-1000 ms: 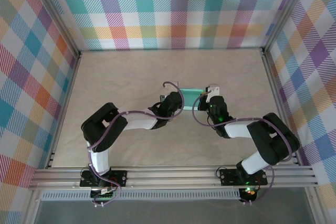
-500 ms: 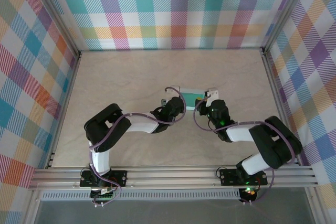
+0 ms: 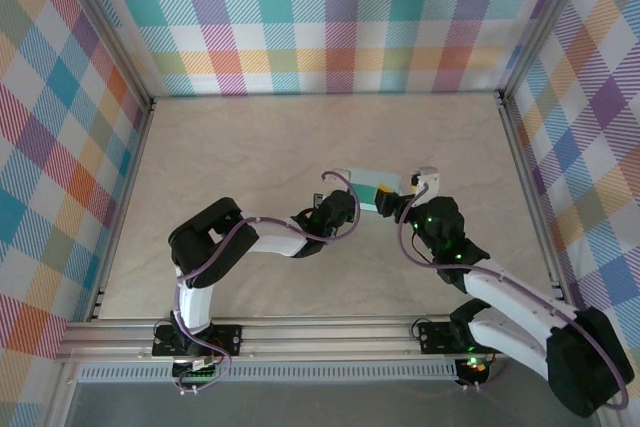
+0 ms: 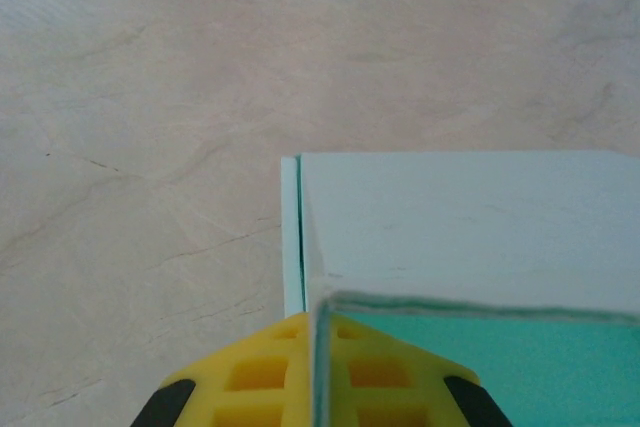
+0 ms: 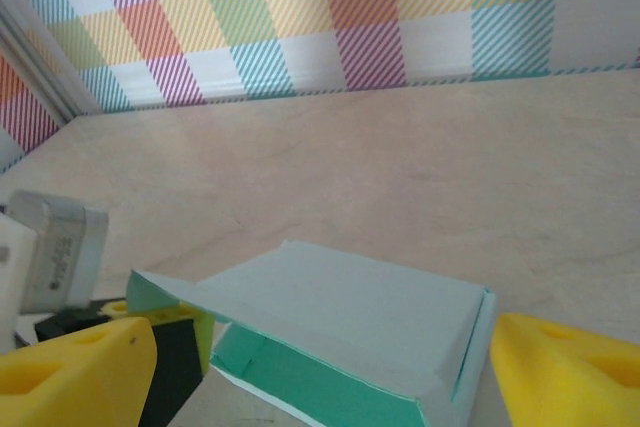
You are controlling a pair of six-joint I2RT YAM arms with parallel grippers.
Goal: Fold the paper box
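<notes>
Roughly at the middle of the bench (image 3: 250,147) lies the paper box (image 3: 366,185), partly folded, and the rest is placed from it. Its outside is pale mint and its inside a deeper teal. The left tool (image 3: 347,205) sits at the box's near-left corner, closed tight. In the left wrist view its yellow pads (image 4: 250,387) pinch a thin side wall of the box that stands upright and edge-on between them. The right tool (image 3: 408,195) is at the box's right end with its jaws spread wide. In the right wrist view its yellow fingers (image 5: 70,367) stand to either side of the box, gripping nothing.
</notes>
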